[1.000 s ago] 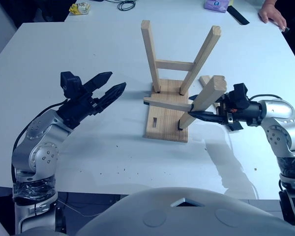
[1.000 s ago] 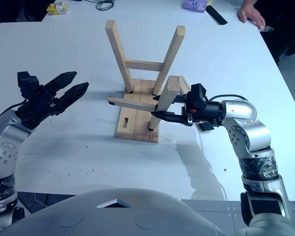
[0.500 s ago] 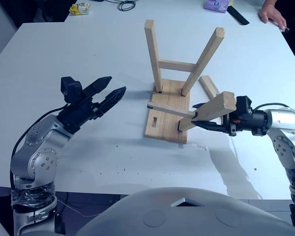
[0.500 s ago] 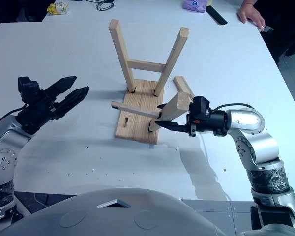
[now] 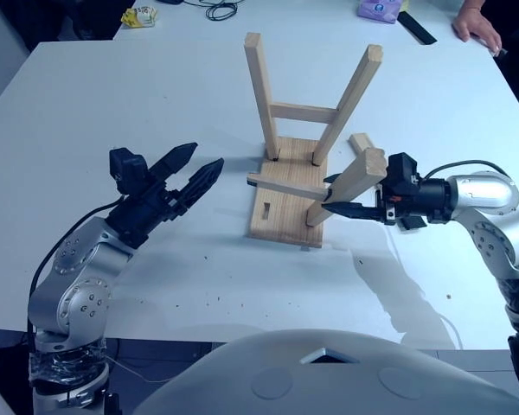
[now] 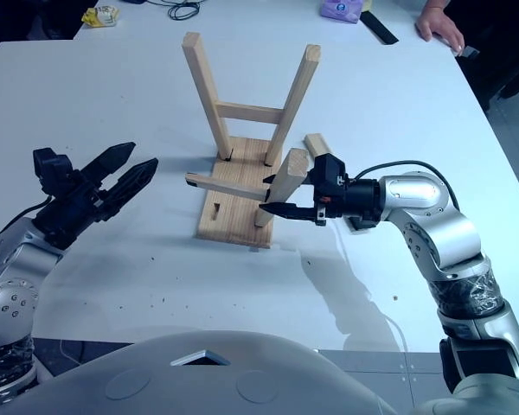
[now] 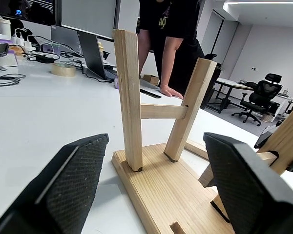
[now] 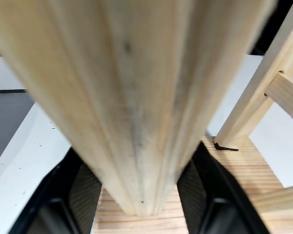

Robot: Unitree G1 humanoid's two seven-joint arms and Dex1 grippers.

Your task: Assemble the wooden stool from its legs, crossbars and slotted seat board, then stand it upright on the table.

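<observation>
A white surface (image 5: 112,95) seen from above the robot's two arms. In the middle a wooden seat board (image 5: 281,203) lies flat. Two legs stand upright at its far end, one on the left (image 5: 261,95) and one on the right (image 5: 350,104). They lean slightly apart at the top, and a short crossbar (image 5: 304,111) joins them partway up.

From the right, the right jaws are clenched on a third leg (image 5: 350,183), gripping it around its middle. This leg is tilted, with its top leaning right and its lower end down at the near right part of the board. Whether that end sits in a slot cannot be told. A second crossbar (image 5: 281,185) sticks out from this leg to the left, hanging just above the board. An open slot (image 5: 266,210) shows in the board near its left edge, below that crossbar.

A loose stick (image 5: 360,141) of wood lies on the surface just beside the board's right edge, behind the held leg.

The left jaws hang in the air to the left of the board, well apart from it, released and spread wide, pointing toward the stool parts. In the left wrist view their two dark pads (image 7: 73,190) frame the board and the upright legs. In the right wrist view the held leg (image 8: 136,97) sits pressed between dark pads (image 8: 85,187).
</observation>
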